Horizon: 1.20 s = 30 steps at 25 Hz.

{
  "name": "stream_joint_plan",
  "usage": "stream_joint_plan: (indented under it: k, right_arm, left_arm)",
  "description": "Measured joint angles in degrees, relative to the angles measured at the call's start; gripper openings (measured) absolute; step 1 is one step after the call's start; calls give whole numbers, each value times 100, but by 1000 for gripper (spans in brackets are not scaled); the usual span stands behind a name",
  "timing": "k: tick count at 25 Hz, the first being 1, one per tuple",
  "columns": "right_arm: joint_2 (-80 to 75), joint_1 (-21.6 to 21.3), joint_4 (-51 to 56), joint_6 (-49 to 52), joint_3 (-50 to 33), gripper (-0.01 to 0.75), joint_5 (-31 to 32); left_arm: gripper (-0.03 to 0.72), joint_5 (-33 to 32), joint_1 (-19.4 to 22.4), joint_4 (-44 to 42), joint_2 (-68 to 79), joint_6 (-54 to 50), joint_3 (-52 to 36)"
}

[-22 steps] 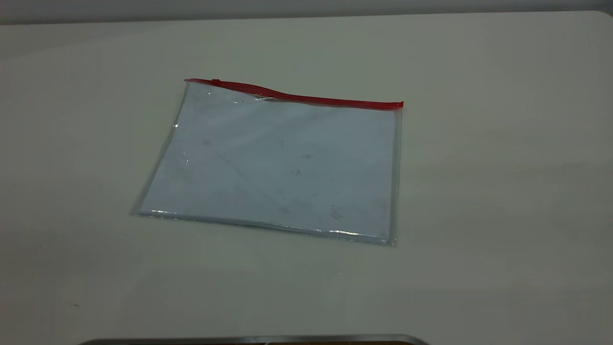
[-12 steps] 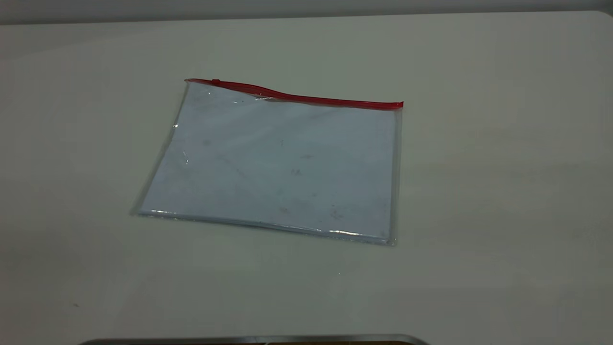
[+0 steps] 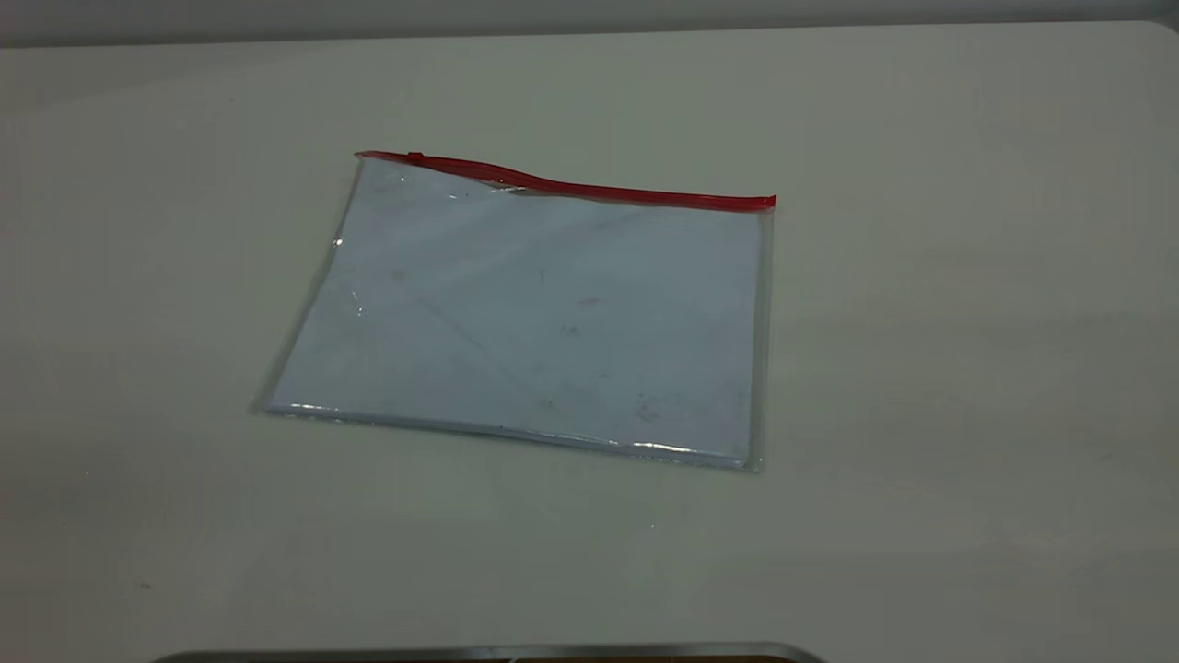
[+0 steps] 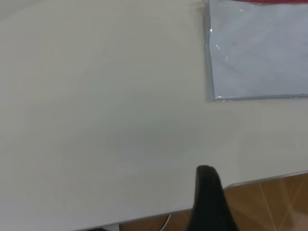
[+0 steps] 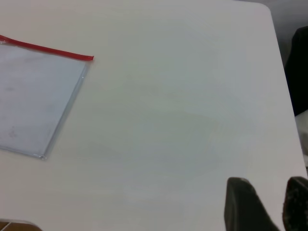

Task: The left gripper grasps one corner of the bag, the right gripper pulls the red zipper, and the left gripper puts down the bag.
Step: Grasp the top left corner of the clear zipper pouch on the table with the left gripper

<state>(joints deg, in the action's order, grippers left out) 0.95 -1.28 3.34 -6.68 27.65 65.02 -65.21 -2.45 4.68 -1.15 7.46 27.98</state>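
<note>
Near the middle of the pale off-white counter (image 3: 921, 368) lies the large flat transparent plastic bag (image 3: 534, 313), flat on the surface, a pale bluish-white sheet inside. Its thin bright red zipper (image 3: 589, 189) runs along the far long edge, with the tiny slider tab (image 3: 415, 157) near the left end.

Neither arm reaches the bag. The left gripper (image 4: 209, 202), black and tapering, hovers over the near counter edge, well apart from the bag's near-left corner (image 4: 214, 97); only one finger shows, so its opening cannot be told. The right gripper (image 5: 267, 202) hangs over bare counter, well apart from the bag's right side (image 5: 43, 101); two dark fingers show with a narrow gap between them, holding nothing, probably partly open.

Handling judgement: light, thin, floppy, slippery film lying flush, so little edge to get under. The far-left corner by the slider looks best for a hold; the zipper strip is stiffer there and bulges slightly upward mid-span.
</note>
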Motion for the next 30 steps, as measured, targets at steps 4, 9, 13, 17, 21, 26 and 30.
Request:
stream_joint_plan:
  k: [4,9,13,17,21,26,30]
  right_arm:
    - [0,0,0,0,0,240,0]
    - [0,0,0,0,0,240,0]
    - [0,0,0,0,0,240,0]
    - [0,0,0,0,0,240,0]
    - [0,0,0,0,-5,246,0]
    - [0,0,95,236,39,353,-61]
    - [-325,0,99,268,316,520,-310]
  left_arm:
    - [577,0,0,0,0,0,0]
    - [577,0,0,0,0,0,0]
    - [577,0,0,0,0,0,0]
    - [577,0,0,0,0,0,0]
    - [577,23,0,0,15,-16,16]
    - [577,569,0,-5,823,-422,344]
    - [577,1205,0,1,2201,-513,619]
